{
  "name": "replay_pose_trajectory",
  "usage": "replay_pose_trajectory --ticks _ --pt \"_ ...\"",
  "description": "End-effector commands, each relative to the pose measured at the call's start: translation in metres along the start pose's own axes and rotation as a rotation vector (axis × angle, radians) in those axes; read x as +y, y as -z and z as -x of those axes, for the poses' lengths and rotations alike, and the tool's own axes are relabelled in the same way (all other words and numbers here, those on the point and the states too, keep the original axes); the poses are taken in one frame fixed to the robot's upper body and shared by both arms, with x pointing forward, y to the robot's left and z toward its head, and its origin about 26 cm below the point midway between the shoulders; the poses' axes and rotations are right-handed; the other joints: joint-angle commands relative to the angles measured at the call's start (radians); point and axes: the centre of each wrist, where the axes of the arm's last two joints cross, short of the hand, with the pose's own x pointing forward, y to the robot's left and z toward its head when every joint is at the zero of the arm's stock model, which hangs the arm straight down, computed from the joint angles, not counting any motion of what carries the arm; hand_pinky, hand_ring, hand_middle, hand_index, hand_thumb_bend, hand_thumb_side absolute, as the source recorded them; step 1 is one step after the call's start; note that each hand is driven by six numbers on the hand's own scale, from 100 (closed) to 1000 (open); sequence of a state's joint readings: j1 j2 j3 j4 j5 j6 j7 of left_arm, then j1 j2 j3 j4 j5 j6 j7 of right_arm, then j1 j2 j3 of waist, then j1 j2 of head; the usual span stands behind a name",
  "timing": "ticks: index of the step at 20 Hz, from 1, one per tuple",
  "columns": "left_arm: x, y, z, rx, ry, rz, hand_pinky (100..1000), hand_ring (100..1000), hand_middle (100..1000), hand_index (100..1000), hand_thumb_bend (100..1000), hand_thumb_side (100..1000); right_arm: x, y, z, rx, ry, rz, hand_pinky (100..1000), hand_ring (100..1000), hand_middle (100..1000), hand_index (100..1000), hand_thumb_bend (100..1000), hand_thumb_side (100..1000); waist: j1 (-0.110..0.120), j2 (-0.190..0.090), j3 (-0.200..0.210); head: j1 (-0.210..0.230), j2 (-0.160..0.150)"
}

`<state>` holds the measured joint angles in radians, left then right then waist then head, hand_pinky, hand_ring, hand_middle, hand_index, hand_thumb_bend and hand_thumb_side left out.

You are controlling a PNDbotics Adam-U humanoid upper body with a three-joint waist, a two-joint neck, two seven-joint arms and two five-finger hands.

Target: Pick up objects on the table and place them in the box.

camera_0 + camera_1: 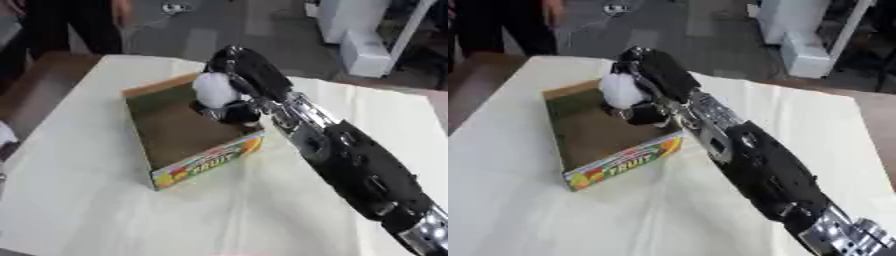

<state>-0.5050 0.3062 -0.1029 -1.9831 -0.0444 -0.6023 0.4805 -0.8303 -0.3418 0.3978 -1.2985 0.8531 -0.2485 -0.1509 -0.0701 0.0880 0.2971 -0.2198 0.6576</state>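
Note:
An open cardboard box [185, 166] with a colourful fruit label on its near wall stands on the white table [105, 215]. My right arm reaches in from the lower right, and its right hand [238, 67] hangs over the box's far right part. Its fingers curl round a white rounded object [214, 90], held just above the box's inside. The box floor that shows is bare brown. My left hand shows only in part, at the left edge of the left eye view.
The table's far edge runs close behind the box. Beyond it lie grey floor, a person's dark legs [66, 25] at the upper left and white equipment [359, 35] at the upper right. White tabletop spreads in front of and left of the box.

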Motion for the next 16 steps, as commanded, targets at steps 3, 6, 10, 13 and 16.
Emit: replay_pose_trajectory --ticks 3,6,10,13,16 --pt "-0.004 0.01 -0.003 -0.037 -0.021 -0.008 737 684 775 840 250 725 -0.007 0.006 0.004 -0.034 -0.067 0.031 100 100 100 172 426 439 0.004 -0.012 0.003 0.004 -0.021" --pt "-0.005 0.011 -0.003 -0.038 -0.027 -0.007 738 684 775 839 255 725 -0.001 0.003 0.005 -0.073 -0.123 0.001 273 546 605 651 425 665 0.004 -0.014 0.004 0.005 -0.025" --pt "-0.005 0.011 -0.003 -0.043 -0.034 -0.004 738 684 775 838 258 726 0.005 0.0 0.009 -0.093 -0.14 -0.029 642 809 857 849 456 791 0.004 -0.013 0.003 0.008 -0.03" --pt "-0.005 0.01 -0.003 -0.042 -0.035 -0.003 738 684 775 839 256 726 0.01 -0.002 0.013 -0.093 -0.12 -0.018 716 852 896 896 454 846 0.004 -0.012 0.003 0.009 -0.03" --pt "-0.005 0.01 -0.003 -0.042 -0.036 -0.002 738 684 774 838 256 726 0.014 -0.005 0.016 -0.091 -0.103 -0.009 752 864 910 913 465 881 0.004 -0.012 0.003 0.011 -0.031"
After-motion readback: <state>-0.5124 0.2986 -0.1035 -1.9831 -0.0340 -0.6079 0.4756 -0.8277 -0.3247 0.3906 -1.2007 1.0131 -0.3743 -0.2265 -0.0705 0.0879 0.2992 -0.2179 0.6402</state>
